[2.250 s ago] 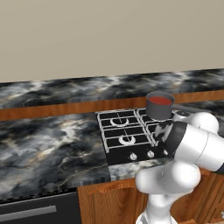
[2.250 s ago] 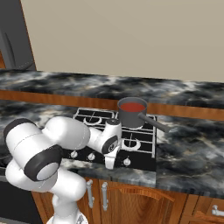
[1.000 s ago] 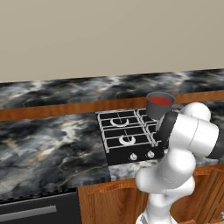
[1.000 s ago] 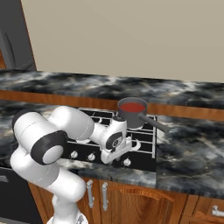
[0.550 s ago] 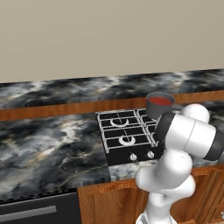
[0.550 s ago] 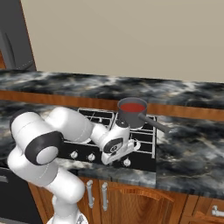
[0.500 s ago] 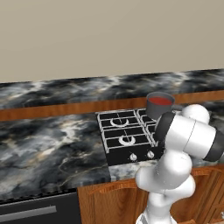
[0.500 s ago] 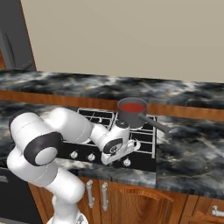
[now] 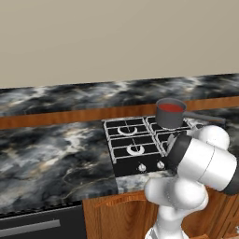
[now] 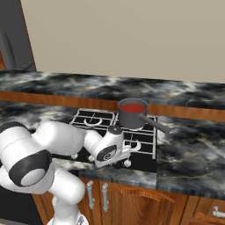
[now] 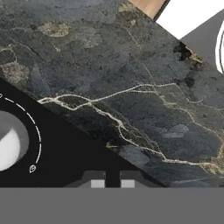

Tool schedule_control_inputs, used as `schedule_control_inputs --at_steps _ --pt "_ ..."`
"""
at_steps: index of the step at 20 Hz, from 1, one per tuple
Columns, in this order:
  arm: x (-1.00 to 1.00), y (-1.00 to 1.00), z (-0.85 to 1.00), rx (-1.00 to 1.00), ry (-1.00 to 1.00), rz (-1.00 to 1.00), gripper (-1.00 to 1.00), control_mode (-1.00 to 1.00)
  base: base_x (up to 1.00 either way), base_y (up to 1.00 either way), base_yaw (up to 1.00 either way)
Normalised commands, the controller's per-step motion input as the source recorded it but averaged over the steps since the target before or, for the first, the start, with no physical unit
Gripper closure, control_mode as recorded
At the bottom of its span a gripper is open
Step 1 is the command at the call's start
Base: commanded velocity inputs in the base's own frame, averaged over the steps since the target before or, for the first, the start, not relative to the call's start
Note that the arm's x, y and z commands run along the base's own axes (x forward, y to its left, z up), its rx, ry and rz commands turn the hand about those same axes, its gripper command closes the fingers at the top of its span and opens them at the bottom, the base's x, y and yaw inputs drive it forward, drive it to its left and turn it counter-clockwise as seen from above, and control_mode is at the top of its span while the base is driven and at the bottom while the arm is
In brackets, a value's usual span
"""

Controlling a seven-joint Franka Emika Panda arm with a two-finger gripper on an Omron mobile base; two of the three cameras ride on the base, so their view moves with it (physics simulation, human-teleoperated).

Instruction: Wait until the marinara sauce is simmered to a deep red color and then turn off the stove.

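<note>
Now claw point(image 11: 112, 180) partly open beside stove point(image 11: 57, 153) knob point(image 11: 11, 144).

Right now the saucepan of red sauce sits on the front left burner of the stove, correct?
Not quite. The saucepan of red sauce sits on a back burner of the stove, on the right side, as the right base view shows.

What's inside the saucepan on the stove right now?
Flat red sauce fills the saucepan close to its rim. The sauce covers the pan's bottom.
</note>
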Motion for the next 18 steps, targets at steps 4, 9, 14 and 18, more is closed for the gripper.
schedule_control_inputs --at_steps 4,9,14,18 --pt "0.22 1.0 0.02 0.0 -0.25 -0.56 1.0 -1.0 0.0 0.0 0.0" --pt "0.69 0.99 0.0 -0.02 -0.17 -0.66 1.0 -1.0 0.0 0.0 0.0" --pt "1.0 0.89 0.0 -0.11 0.12 -0.54 1.0 -1.0 0.0 0.0 0.0" --pt "1.0 0.94 0.0 -0.2 0.09 -0.54 1.0 -1.0 0.0 0.0 0.0"
